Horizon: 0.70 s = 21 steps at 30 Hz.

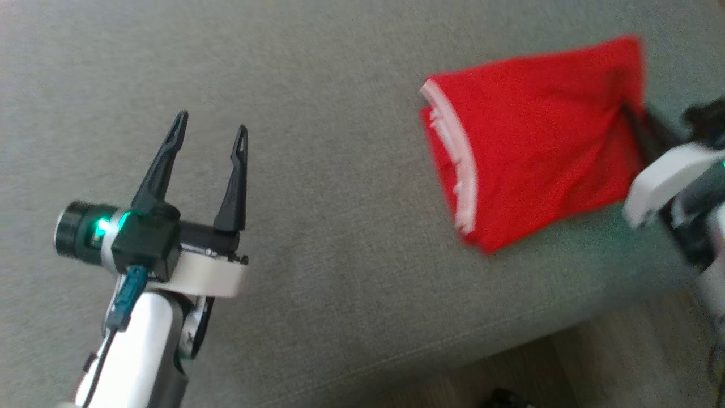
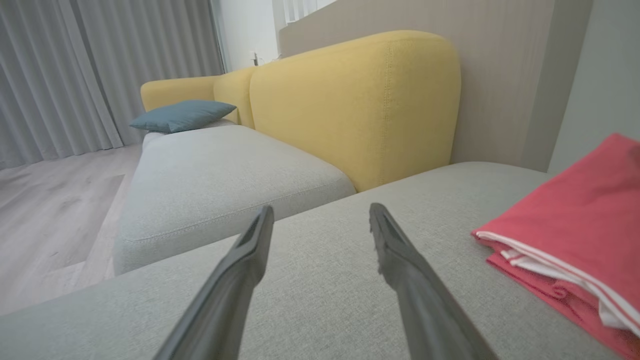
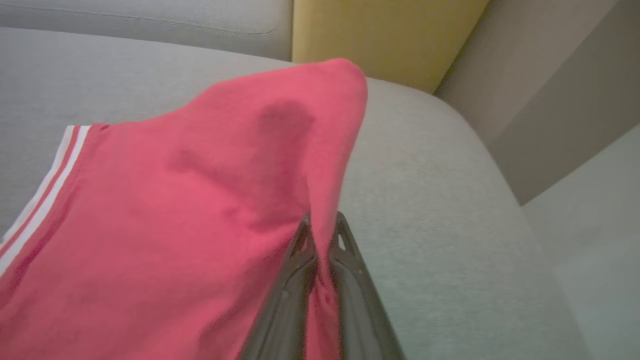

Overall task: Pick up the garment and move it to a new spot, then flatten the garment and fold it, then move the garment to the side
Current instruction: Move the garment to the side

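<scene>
The sofa [image 1: 340, 85] before me
Yellow back [image 2: 360, 100], blue cushion [image 2: 182, 114] on the far grey seat [image 2: 225, 170], curtains [image 2: 75, 75] beyond the wood floor [image 2: 45, 200].

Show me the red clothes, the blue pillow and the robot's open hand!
Red garment [image 1: 538, 136]: head view, middle of the folded cloth.
Blue pillow [image 2: 182, 115]: left wrist view, its top face.
Left hand [image 1: 212, 123]: head view, between its open fingertips.

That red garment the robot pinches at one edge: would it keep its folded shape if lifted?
Probably not: the red garment drapes in a soft peak from the right gripper, so it looks floppy. Its layers lie loose at the white-striped hem and would likely slide apart. It seems thin, probably light.
</scene>
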Available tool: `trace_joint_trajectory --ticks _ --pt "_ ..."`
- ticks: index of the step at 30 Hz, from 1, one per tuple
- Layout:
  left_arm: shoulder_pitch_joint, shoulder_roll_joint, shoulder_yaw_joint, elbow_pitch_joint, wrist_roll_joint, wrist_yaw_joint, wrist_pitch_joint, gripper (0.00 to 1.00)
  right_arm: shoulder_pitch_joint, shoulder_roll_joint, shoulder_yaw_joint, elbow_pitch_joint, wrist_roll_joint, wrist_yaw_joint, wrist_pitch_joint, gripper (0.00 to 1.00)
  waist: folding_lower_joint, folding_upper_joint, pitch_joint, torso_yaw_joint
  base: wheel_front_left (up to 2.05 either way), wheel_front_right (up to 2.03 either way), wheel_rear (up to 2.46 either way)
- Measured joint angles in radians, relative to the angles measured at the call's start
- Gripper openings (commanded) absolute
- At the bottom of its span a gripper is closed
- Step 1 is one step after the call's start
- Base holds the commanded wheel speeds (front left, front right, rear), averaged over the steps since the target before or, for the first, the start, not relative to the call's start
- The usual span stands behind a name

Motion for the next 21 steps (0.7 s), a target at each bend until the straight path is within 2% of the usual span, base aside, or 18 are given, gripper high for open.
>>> trace_joint_trajectory --ticks 8,21 --pt "-0.073 0.026 -0.022 -0.039 0.030 -0.021 0.026 1.00 -0.151 -0.061 -0.059 0.080 -0.018 0.000 -0.035 0.00 0.0000 0.0000 0.092 -0.046 0.00 0.00 0.00" --pt "-0.188 0.023 -0.068 -0.065 0.051 -0.048 0.032 1.00 -0.256 -0.057 -0.251 0.233 -0.117 0.000 -0.025 0.00 0.0001 0.0000 0.224 -0.017 0.00 0.00 0.00"
